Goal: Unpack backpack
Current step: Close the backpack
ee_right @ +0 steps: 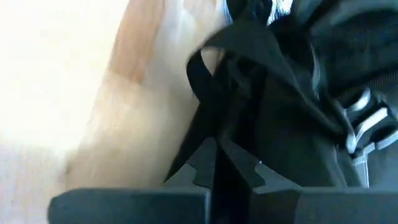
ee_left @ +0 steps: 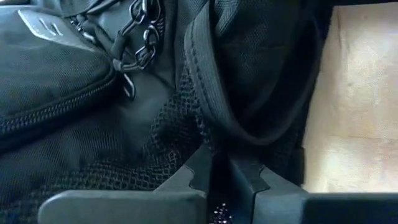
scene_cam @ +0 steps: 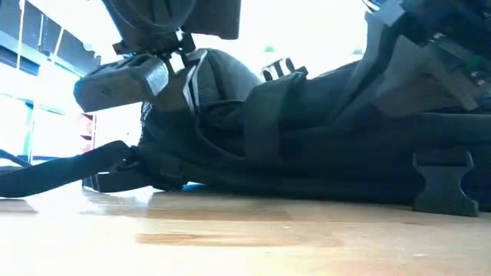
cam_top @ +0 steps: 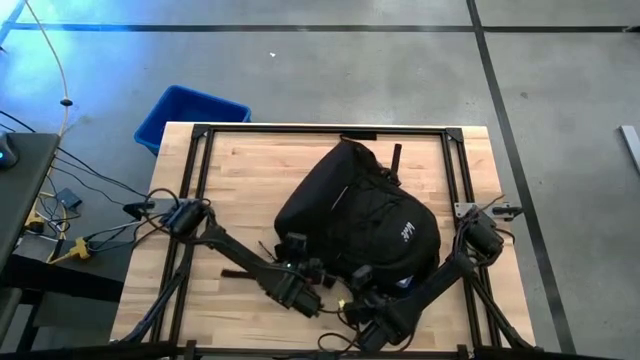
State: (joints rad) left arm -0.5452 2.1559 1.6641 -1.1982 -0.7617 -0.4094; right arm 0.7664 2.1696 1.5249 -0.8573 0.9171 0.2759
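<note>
- Backpack (cam_top: 355, 222) is laid on its side in the middle of the table (cam_top: 250, 180).
- Left claw (ee_left: 219, 186) is pressed to its near edge, closed on black fabric by the mesh.
- Right claw (ee_right: 217, 168) is clamped on a black strap (ee_right: 214, 93) at the bag's near right corner.

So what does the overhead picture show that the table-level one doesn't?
Only the overhead view shows the blue bin off the table's far left corner, the backpack's white logo, and both arms reaching in from the left and right sides. Both views show a strap trailing flat along the wood. Both show the black backpack lying on the table.
</note>
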